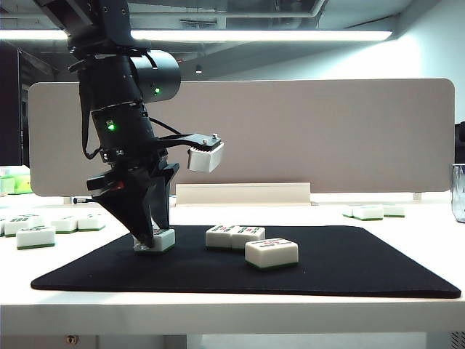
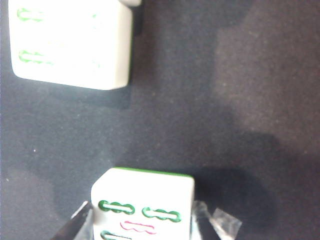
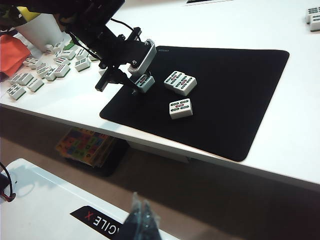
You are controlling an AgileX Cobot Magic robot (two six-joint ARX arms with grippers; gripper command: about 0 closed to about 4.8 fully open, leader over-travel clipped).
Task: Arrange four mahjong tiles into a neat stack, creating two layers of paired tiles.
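Observation:
Four mahjong tiles lie flat on the black mat [image 1: 349,269], none on top of another. Two of them sit side by side as a pair [image 1: 234,236] [image 3: 180,83]. A single tile [image 1: 272,252] [image 3: 180,108] lies nearer the front. My left gripper [image 1: 151,236] [image 2: 142,225] points down at the mat's left part, its fingers pressed against both sides of the fourth tile [image 1: 160,241] [image 2: 145,200]. Another tile [image 2: 70,42] shows further ahead in the left wrist view. My right gripper [image 3: 142,220] hangs shut and empty, off the table's front.
Spare tiles lie off the mat to the left [image 1: 36,236] [image 3: 55,67] and back right [image 1: 370,211]. A white divider panel [image 1: 305,131] stands behind. A glass [image 1: 458,193] is at the right edge. An orange cloth [image 3: 12,52] lies far left.

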